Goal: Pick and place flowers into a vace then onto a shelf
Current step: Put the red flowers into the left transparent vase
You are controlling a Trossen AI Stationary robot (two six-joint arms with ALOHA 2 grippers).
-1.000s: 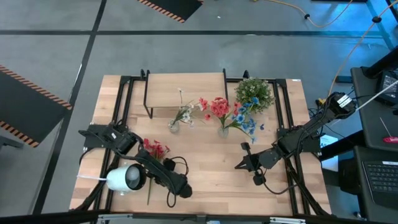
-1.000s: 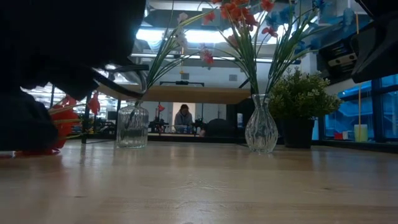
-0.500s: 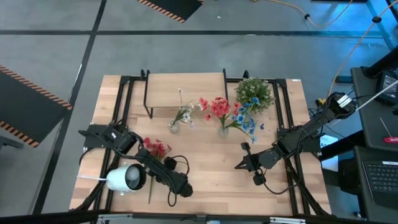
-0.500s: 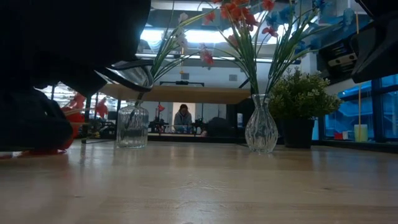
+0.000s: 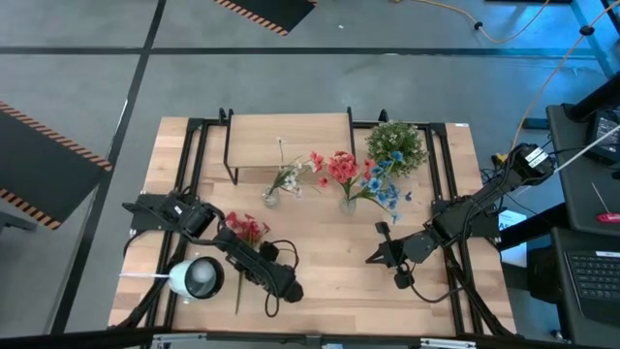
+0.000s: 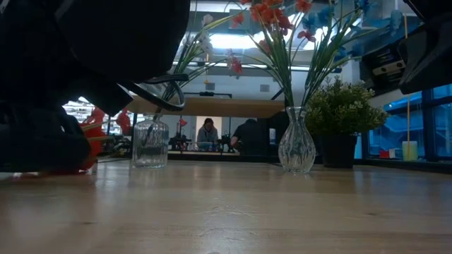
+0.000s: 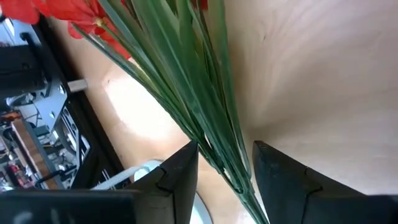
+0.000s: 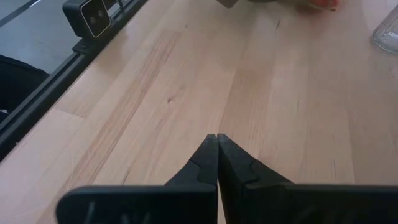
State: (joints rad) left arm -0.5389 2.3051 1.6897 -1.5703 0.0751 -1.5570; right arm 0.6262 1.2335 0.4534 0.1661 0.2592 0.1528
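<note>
**Stem bundle between the left fingers, running lengthwise out past the tips**

In the left wrist view the left gripper (image 7: pixel 225 177) has its two dark fingers (image 7: pixel 180 177) standing a moderate way apart at the bottom of the frame, and the green stems of the red flower sprig (image 7: pixel 186 93) pass straight through the gap. The stems seem to lie against the inner face of the right-hand finger; whether the other finger touches them yet I cannot tell, so the grip is not confirmed. From the gap the stems run up and to the left across the frame, ending in red blooms at the upper left corner. So the sprig's long axis lies roughly along the fingers' own direction, not across it.

In the high view the left gripper (image 5: pixel 254 260) sits at the lower left of the frame, with the red blooms (image 5: pixel 243 231) just above it and the stem (image 5: pixel 238 297) trailing down toward the bottom edge. The sprig lies on the table (image 5: pixel 329 281), well apart from the two glass vases: one (image 5: pixel 270 197) holding the cream sprig, the other (image 5: pixel 348 204) holding red and blue sprigs, both at upper centre. The shelf (image 5: pixel 288 143) stands behind them near the top of the table.

The left arm is clearly the nearer one. The right gripper (image 5: pixel 376 256) waits at centre right with its fingers pressed together, holding nothing.

My judgement: the coming move turns on pinching the stems firmly, then swinging the sprig upright for a vase mouth.
</note>
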